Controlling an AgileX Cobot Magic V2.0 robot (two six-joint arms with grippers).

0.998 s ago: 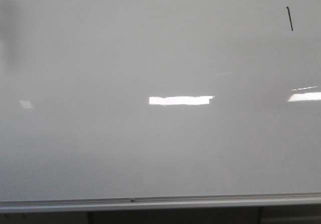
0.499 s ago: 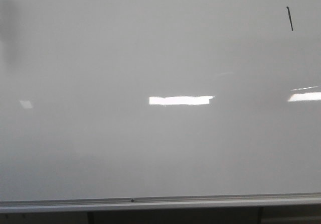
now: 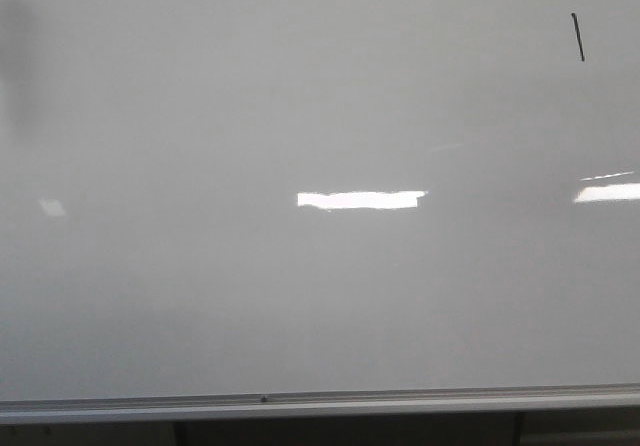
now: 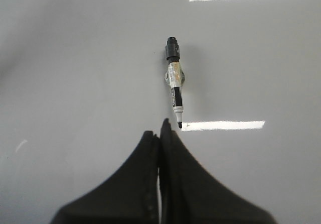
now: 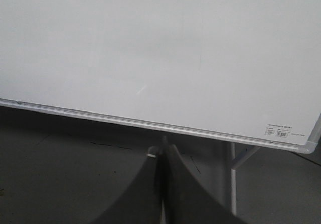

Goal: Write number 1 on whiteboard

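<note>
glossy white-grey whiteboard (image 3: 300,296) fills the front view, silver frame strip along its lower edge. the number 1 (image 3: 578,37) sits high at the board's right side, a short thin black stroke, nearly upright with a slight slant, well apart from the bright light reflections (image 3: 360,200) lower down. no arm shows in the front view.

left wrist view: left gripper (image 4: 160,133) has its fingers pressed together with nothing between them. just beyond the fingertips a marker (image 4: 174,83) shows against the board surface, black cap end away from the gripper, tip toward it, apart from the fingers. how it is held to the board can't be told.

right wrist view: right gripper (image 5: 161,151) also closed and empty, hanging below the board's lower frame, looking at the board and its stand leg (image 5: 233,184).

judgement: writing step looks done, stroke on board, marker released. what is left is likely just pulling both arms clear without brushing the stroke or knocking the marker.
</note>
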